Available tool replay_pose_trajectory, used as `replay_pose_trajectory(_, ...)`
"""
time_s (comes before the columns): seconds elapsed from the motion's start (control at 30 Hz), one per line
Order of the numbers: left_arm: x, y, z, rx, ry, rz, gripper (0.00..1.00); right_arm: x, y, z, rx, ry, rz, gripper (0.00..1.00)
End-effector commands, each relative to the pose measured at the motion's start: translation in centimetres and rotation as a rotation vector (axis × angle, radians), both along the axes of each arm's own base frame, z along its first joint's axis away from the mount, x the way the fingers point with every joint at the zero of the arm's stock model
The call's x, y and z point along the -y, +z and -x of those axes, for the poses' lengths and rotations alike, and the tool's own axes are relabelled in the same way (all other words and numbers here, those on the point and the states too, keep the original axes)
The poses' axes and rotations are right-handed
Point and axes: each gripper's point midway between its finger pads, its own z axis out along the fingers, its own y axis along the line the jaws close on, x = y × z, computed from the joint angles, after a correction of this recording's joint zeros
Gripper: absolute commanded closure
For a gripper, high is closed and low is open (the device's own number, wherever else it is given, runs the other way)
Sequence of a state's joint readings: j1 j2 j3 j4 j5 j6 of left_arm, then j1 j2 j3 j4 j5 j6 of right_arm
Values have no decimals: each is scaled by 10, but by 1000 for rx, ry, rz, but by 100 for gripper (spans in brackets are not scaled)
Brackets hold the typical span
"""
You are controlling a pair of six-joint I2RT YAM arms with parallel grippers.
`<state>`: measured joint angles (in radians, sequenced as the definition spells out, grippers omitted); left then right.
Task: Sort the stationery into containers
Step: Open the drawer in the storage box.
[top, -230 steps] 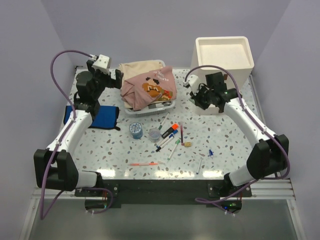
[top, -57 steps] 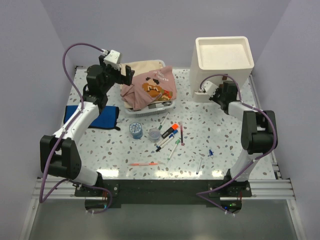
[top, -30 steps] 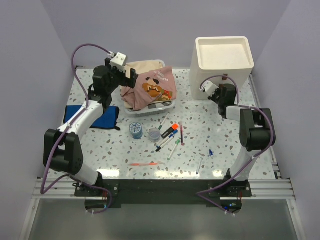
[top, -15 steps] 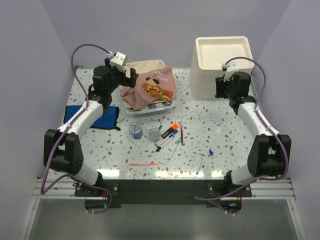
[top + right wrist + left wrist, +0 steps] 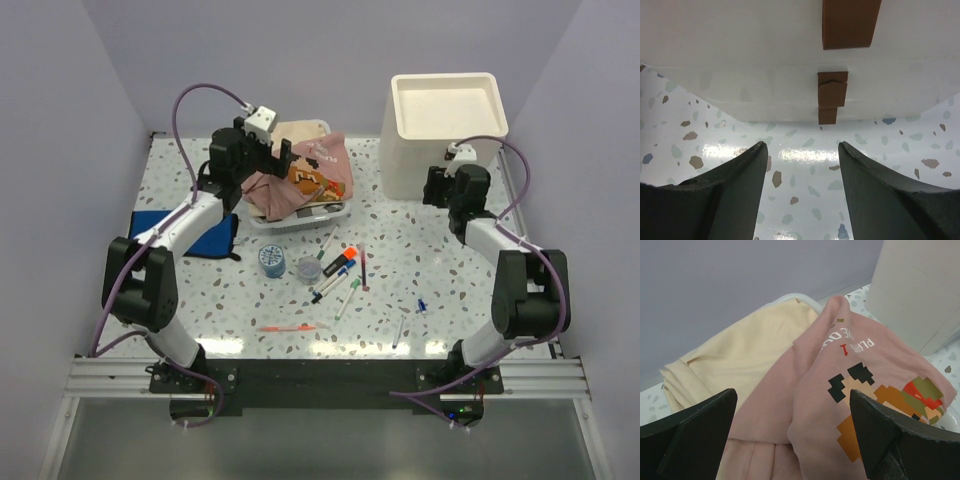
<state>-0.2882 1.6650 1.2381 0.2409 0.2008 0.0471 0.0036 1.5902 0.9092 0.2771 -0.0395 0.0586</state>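
The stationery lies loose mid-table: pens and markers (image 5: 341, 266), a blue tape roll (image 5: 271, 259), a tiny clear cup (image 5: 309, 269), an orange pen (image 5: 290, 327). The container, a cream-white drawer unit (image 5: 400, 165), stands at the back right. Its front fills the upper half of the right wrist view, with two brown handles (image 5: 850, 22) (image 5: 832, 95). My right gripper (image 5: 433, 186) (image 5: 801, 150) is open just in front of the lower handle, holding nothing. Over the pink shirt (image 5: 860, 385), my left gripper (image 5: 268, 158) (image 5: 792, 405) hangs wide open and empty.
A clear basket (image 5: 300, 224) at the back centre holds the pink shirt and a beige cloth (image 5: 740, 360). A blue cloth (image 5: 205, 235) lies at the left. A small blue item (image 5: 421, 306) and a slim pen (image 5: 400, 330) lie toward the front right.
My right gripper has opened and shifted along the drawer unit's front toward its right side. The left gripper has swung rightward over the basket of clothes.
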Motion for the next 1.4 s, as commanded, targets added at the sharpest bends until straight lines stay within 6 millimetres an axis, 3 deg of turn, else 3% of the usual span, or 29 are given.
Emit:
replay_pose_trajectory(0.0, -2, 8, -11, 43, 14, -5, 0, 21, 39, -25, 172, -54, 32, 38)
replay_pose_trajectory(0.37, -2, 12, -21, 61, 24, -4, 0, 30, 30, -35, 163, -74, 59, 38)
replay_pose_trajectory(0.73, -4, 4, -19, 43, 32, -10, 0, 38, 37, -45, 197, -106, 62, 37)
replay_pose_trajectory(0.93, -2, 18, -23, 71, 34, 13, 0, 39, 43, -50, 220, -105, 62, 38)
replay_pose_trajectory(1.17, 11, 58, -24, 135, 2, 66, 0, 45, 34, -52, 200, -127, 61, 45)
replay_pose_trajectory(1.37, 15, 66, -23, 151, -5, 79, 0, 47, 33, -54, 203, -132, 66, 52)
